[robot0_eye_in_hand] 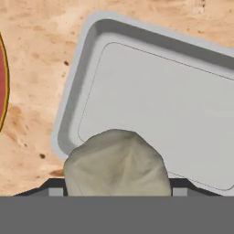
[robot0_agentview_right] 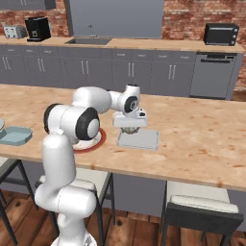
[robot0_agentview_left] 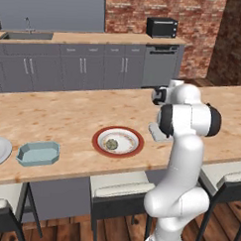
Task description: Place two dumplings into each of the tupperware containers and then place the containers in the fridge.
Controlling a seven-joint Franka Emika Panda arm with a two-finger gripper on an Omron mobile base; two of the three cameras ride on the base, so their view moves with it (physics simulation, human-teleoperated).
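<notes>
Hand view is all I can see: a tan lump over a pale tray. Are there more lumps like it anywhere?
Observer: Yes. A second dumpling lies on the red-rimmed plate, beside the grey-white container.
Operator: Is that the only tray?
Observer: No. A light blue container sits further along the counter, past the plate, and it looks empty.
Operator: What holds my lump up?
Observer: The gripper is closed on the held dumpling, at the end of a white arm bent low over the counter.
</notes>
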